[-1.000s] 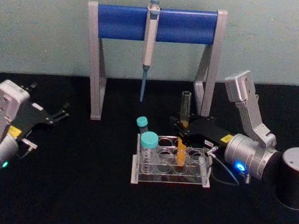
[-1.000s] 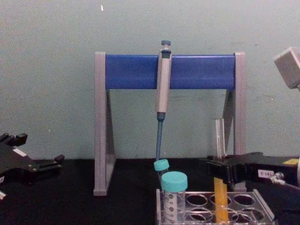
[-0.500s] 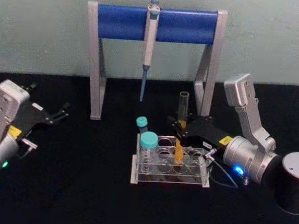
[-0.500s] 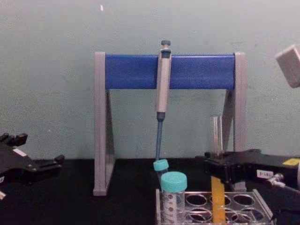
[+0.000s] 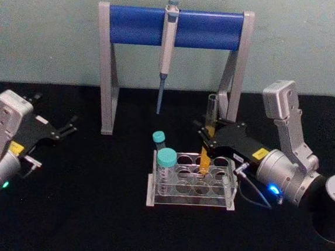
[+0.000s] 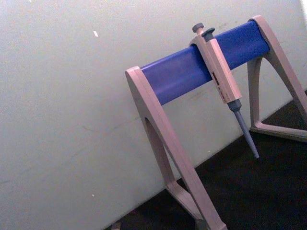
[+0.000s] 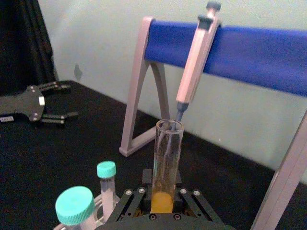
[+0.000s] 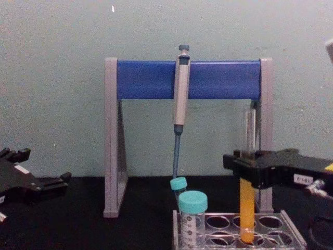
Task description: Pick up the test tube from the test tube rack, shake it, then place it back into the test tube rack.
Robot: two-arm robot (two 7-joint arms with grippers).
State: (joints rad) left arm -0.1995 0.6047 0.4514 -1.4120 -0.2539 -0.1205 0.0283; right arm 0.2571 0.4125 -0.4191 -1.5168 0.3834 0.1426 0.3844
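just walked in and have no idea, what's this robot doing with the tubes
The right pincer is shut on the tall clear glass test tube of orange liquid. It holds the tube upright, mostly above the low clear plastic test tube rack, with the tip at a back-row hole. Two teal-capped tubes stand at the rack's left end. The left pincer sits open and idle at the left of the black table.

The head camera looks down, the chest camera level; both share the pipette stand [image 5: 141,24].
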